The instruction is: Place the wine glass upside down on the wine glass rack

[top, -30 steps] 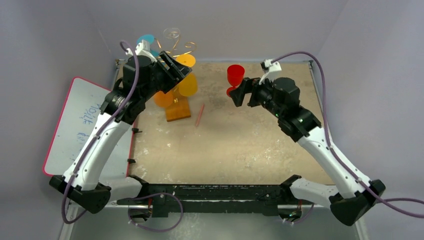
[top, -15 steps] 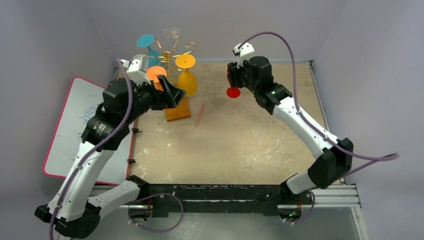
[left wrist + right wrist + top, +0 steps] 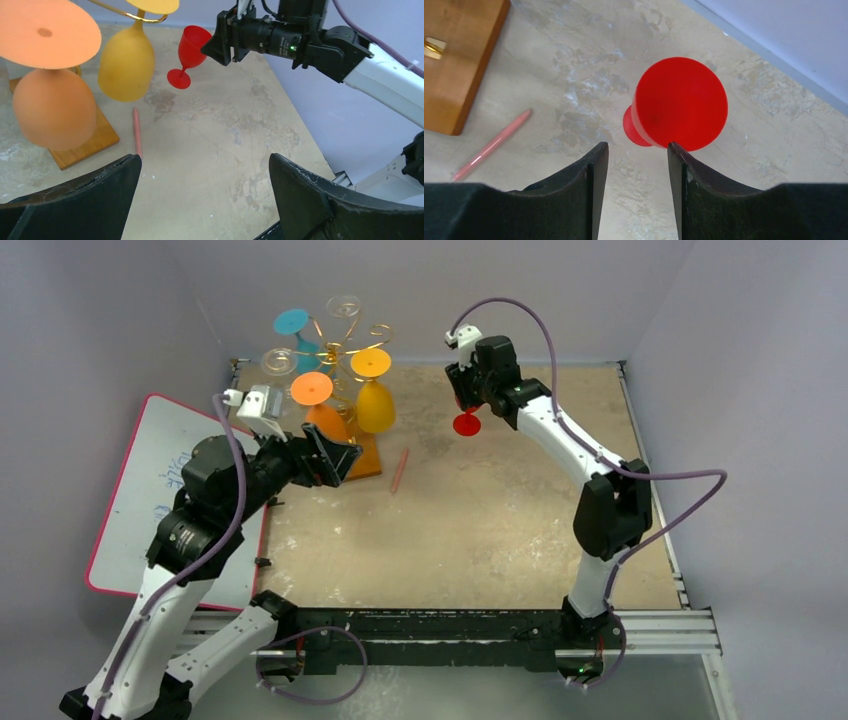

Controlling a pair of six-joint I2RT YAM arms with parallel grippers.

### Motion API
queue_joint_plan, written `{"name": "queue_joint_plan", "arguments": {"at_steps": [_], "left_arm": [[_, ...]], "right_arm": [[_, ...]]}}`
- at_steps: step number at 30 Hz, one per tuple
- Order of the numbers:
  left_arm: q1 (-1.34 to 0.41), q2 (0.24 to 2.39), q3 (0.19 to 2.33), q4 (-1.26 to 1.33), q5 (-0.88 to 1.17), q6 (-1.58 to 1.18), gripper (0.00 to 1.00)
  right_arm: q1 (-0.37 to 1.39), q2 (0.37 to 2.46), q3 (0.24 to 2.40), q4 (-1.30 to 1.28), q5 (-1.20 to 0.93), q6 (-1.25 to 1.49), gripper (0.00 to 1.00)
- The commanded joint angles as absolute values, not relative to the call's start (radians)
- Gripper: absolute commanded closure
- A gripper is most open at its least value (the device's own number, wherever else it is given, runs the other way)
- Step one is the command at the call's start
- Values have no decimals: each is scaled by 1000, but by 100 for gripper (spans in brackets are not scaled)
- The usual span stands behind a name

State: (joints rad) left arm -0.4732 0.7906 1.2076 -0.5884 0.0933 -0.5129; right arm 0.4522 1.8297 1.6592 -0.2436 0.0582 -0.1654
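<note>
right gripper (image 3: pixel 636 150): part open, just short of bowl of red wine glass (image 3: pixel 681 102), foot beyond my tips | left gripper (image 3: pixel 205 165): wide apart, empty | wine glass rack (image 3: pixel 350 345): well apart, leftward | next, I think: roll wrist until foot is up, slide stem slowly into a free curl

Left arm (image 3: pixel 190 540) rises from its base at 7 o'clock and leans toward 1 o'clock. Left gripper (image 3: pixel 335 453) points toward 3 o'clock, jaws spread wide. Right arm (image 3: pixel 600 500) stands up from its base at 5 o'clock, forearm stretched toward 11 o'clock. Right gripper (image 3: pixel 466 400) aims downward, fingers (image 3: pixel 589 190) part open just short of the bowl of the red wine glass (image 3: pixel 680 102) near its rim.
</note>
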Motion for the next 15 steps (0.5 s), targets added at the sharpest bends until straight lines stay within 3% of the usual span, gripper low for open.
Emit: {"name": "queue_joint_plan", "arguments": {"at_steps": [1,8,15], "left_arm": [[-474,782,1227,-545,105,-453,2],[-474,795,1237,-548,142,-437,4],[-475,816,1246,-564,181,-420,7]], "right_arm": [[430,1858,1734,-273,14,-224,51],[422,1903,1750,-319,-51,-240,57],[420,1914,1739,-293,-58,-264,77]]}}
